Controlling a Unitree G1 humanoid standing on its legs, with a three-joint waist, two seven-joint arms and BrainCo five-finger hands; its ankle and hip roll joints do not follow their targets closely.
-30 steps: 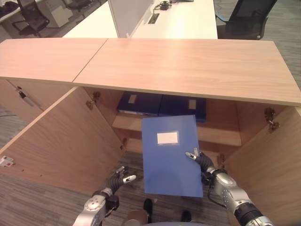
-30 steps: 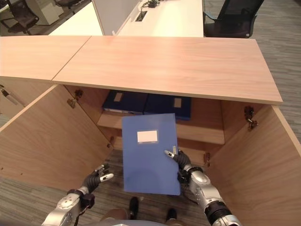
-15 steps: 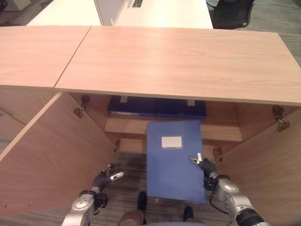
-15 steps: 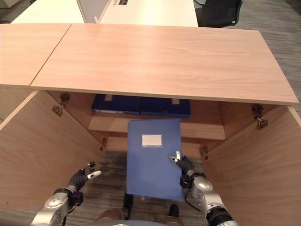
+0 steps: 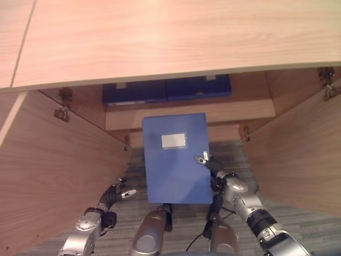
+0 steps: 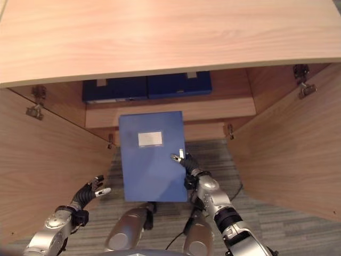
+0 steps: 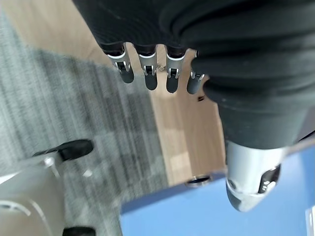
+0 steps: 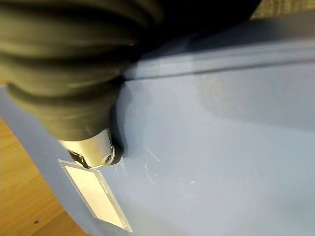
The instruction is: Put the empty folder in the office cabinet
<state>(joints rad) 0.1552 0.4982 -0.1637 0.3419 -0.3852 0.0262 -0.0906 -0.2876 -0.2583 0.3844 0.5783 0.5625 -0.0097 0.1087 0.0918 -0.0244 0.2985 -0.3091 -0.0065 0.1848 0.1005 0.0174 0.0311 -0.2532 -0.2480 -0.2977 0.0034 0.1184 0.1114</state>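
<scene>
I held blue folder (image 5: 176,157) pinched in right hand (image 5: 219,174); left hand (image 5: 114,194) open, empty. Best slide it flat, straight into cabinet shelf (image 5: 192,114).

Blue folder (image 5: 176,157), white label up, before the open cabinet (image 5: 64,176).

The folder (image 5: 177,157) at frame centre is mid blue with a pale grey label (image 5: 173,140). The binders (image 5: 166,89) above it are dark navy. The cabinet (image 5: 48,165) is light wood grain. The carpet (image 5: 234,154) at the bottom is grey and streaked.
</scene>
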